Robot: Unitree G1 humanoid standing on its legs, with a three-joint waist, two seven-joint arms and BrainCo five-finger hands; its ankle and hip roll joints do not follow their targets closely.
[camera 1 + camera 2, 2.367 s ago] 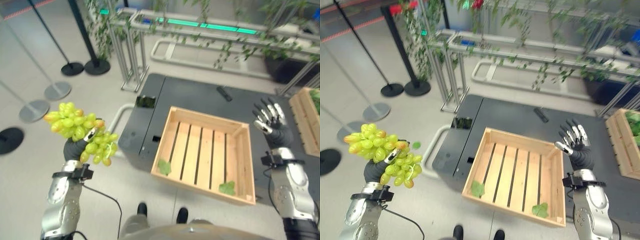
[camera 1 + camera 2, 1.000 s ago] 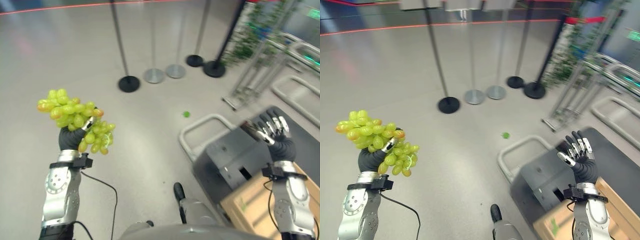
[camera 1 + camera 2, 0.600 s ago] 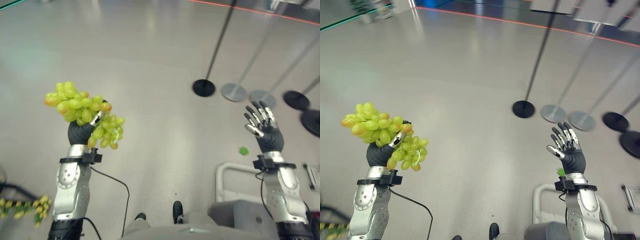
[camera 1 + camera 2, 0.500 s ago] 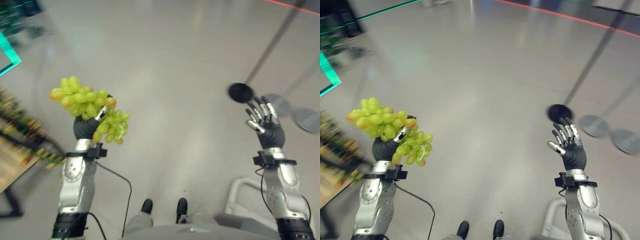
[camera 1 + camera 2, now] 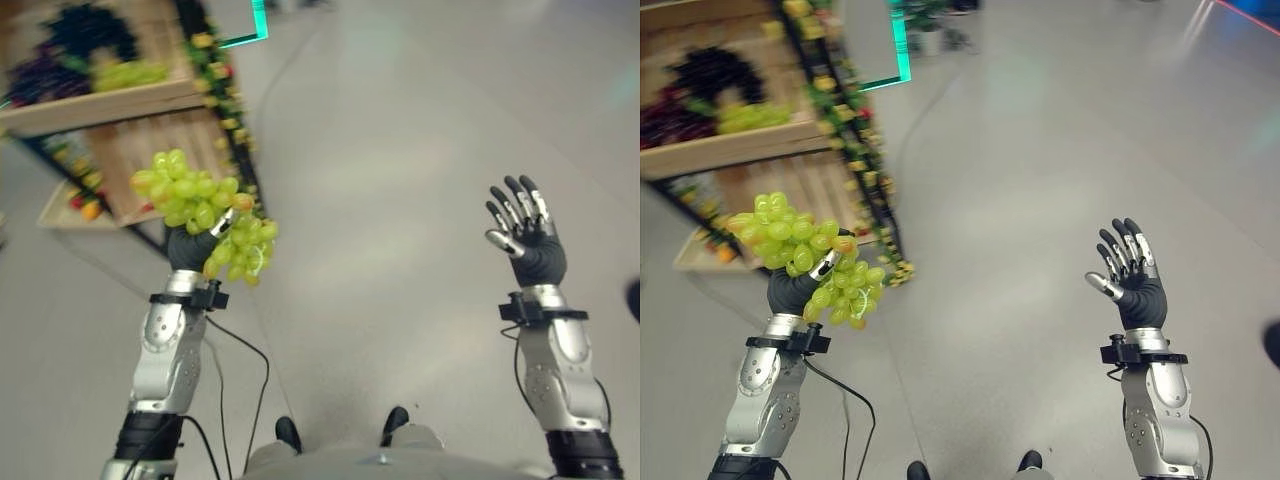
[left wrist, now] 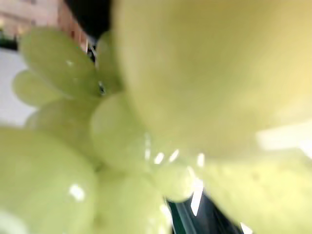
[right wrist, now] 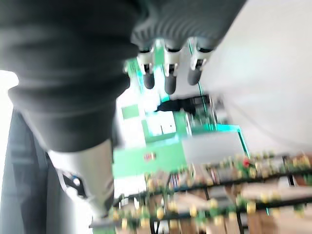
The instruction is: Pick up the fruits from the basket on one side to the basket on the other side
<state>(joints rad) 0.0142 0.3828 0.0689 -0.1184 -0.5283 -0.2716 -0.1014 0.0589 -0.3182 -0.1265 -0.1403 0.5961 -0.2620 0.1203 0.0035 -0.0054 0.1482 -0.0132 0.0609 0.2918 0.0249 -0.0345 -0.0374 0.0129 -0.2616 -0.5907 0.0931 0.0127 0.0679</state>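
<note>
Presently: green grapes [image 5: 205,218], one plump glossy bunch, yellow-tinged, left of centre, clutched in curled left hand [image 5: 188,248]; right hand [image 5: 1132,288] raised at right, fingers spread, empty

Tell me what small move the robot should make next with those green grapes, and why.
Probably keep carrying toward the wooden fruit stand ahead on its left. The left robot hand grips the green grapes raised over bare floor, with no basket beneath them. The right robot hand is open and free.

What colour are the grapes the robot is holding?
Light green, a few turning orange; the grapes show best in the left eye view, in the left hand.
</note>
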